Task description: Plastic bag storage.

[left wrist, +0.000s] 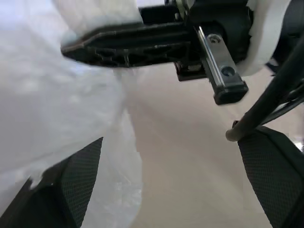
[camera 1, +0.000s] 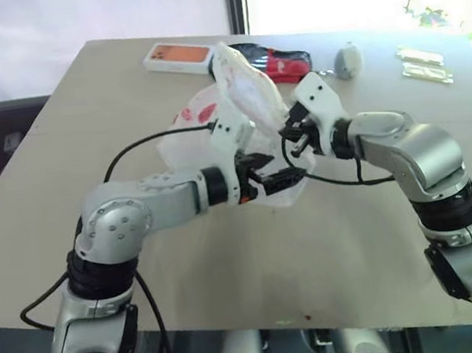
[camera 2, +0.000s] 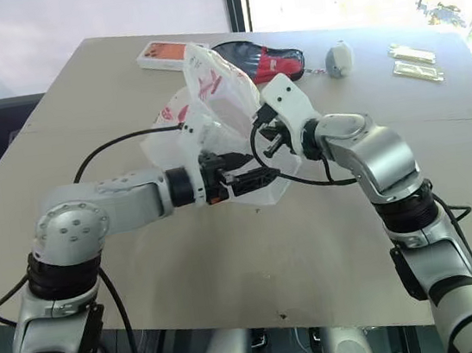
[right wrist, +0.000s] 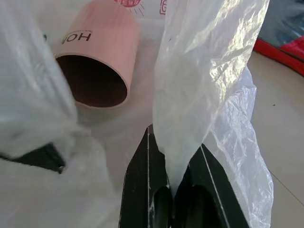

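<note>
— pinching a fold of the plastic bag between closed fingers, the right gripper is held above the middle of the desk.
— and the left gripper?
— its fingers are spread wide, nothing is gripped; bag film is seen lying against one of them.
— where is the bag placed?
— it is raised between both grippers, over the desk's middle. a pink cup is seen lying on its side inside the bag.
— toward the far edge?
— a phone box and a red pouch are seen.
</note>
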Controlling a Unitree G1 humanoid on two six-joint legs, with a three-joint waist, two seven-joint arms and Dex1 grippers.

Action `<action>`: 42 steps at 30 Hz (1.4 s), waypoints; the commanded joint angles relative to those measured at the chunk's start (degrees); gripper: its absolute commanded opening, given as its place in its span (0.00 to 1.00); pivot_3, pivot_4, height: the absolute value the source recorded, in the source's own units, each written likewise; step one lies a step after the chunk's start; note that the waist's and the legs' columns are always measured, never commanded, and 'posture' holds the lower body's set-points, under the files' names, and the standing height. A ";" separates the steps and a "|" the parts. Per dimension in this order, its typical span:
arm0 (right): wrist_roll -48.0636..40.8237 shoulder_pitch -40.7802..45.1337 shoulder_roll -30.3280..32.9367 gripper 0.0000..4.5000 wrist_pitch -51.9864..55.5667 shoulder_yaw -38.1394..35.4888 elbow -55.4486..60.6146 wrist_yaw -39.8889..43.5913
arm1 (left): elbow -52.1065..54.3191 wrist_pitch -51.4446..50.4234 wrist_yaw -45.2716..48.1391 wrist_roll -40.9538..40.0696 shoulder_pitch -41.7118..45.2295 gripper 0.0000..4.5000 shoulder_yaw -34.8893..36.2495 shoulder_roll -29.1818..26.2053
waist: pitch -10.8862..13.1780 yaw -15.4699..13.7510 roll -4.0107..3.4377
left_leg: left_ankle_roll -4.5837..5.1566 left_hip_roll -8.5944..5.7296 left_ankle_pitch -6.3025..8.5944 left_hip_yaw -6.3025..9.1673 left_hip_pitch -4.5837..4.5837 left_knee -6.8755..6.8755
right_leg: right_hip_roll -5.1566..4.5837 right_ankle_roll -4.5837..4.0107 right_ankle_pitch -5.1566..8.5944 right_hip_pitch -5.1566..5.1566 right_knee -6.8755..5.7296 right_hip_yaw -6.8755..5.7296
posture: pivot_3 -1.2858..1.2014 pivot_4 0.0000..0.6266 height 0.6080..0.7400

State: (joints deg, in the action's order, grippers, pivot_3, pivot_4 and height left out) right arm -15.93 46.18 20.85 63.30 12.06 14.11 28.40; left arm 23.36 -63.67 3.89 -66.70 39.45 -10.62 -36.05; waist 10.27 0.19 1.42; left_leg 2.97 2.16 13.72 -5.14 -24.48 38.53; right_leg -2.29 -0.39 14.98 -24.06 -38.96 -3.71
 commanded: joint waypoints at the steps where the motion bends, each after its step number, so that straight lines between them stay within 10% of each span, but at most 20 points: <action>1: -1.47 1.66 -0.70 0.00 -0.51 -2.62 2.03 0.09 | -0.49 1.29 4.51 13.32 0.70 0.99 -8.07 -2.21 | 0.00 0.01 0.00 | 0.00 0.00 0.00 0.00 0.00 0.00 | 0.00 0.00 0.00 0.00 0.00 0.00 | 0.52 0.24 1.00; 10: -3.71 2.05 -3.17 0.00 0.16 -6.33 -1.62 0.18 | -11.53 5.28 10.37 38.44 4.26 0.99 -25.62 0.02 | -0.01 -0.23 -0.02 | 0.00 0.00 0.00 0.00 -0.01 0.00 | 0.00 0.00 0.00 0.00 0.01 -0.01 | 0.52 0.24 1.00; 13: -4.01 2.53 -4.13 0.00 0.11 -7.37 -3.04 -0.15 | -13.98 8.02 12.30 42.08 2.06 0.81 -25.27 2.97 | -0.01 -0.19 -0.03 | 0.01 0.01 0.00 -0.02 -0.03 -0.01 | 0.00 0.00 0.00 -0.02 0.02 0.02 | 0.52 0.24 1.00; 19: -3.94 3.72 -3.95 0.00 -1.56 -9.68 -6.60 -0.62 | -7.64 8.96 15.93 41.54 -0.94 0.20 -15.33 4.74 | -0.01 0.26 -0.03 | 0.00 0.07 0.00 -0.03 -0.18 -0.03 | 0.02 -0.01 0.00 -0.20 -0.01 0.04 | 0.52 0.24 1.00; 24: -3.49 4.66 -2.99 0.00 -4.40 -9.94 -9.93 0.02 | -1.90 3.14 21.81 21.45 -4.24 0.15 5.79 8.16 | -0.01 0.47 -0.04 | 0.01 0.07 0.00 -0.03 -0.16 -0.01 | -0.02 0.00 0.00 -0.19 -0.04 0.06 | 0.52 0.24 1.00; 32: -3.42 5.22 -2.75 0.00 -6.20 -9.36 -11.48 1.03 | -0.94 -4.21 20.79 15.58 -3.92 0.85 13.21 7.21 | -0.01 0.30 -0.04 | 0.01 0.02 0.00 0.01 -0.17 0.00 | -0.05 0.01 0.00 -0.16 -0.02 0.01 | 0.52 0.24 1.00; 42: -3.16 5.18 -2.22 0.00 -6.89 -9.21 -12.46 1.77 | 1.02 -4.15 23.33 14.64 -5.16 1.00 15.03 3.06 | -0.01 0.46 -0.04 | 0.01 0.04 0.00 -0.01 -0.14 -0.01 | -0.04 0.00 0.00 -0.17 -0.05 0.02 | 0.52 0.24 1.00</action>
State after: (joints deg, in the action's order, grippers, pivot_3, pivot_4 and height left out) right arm -18.67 50.04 18.10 57.72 3.43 0.44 29.74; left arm 22.53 -68.38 26.55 -52.16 33.76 3.54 -32.12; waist 10.26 0.65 1.38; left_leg 2.98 2.20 13.72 -5.15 -24.62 38.52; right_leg -2.33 -0.39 14.97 -24.23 -39.01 -3.68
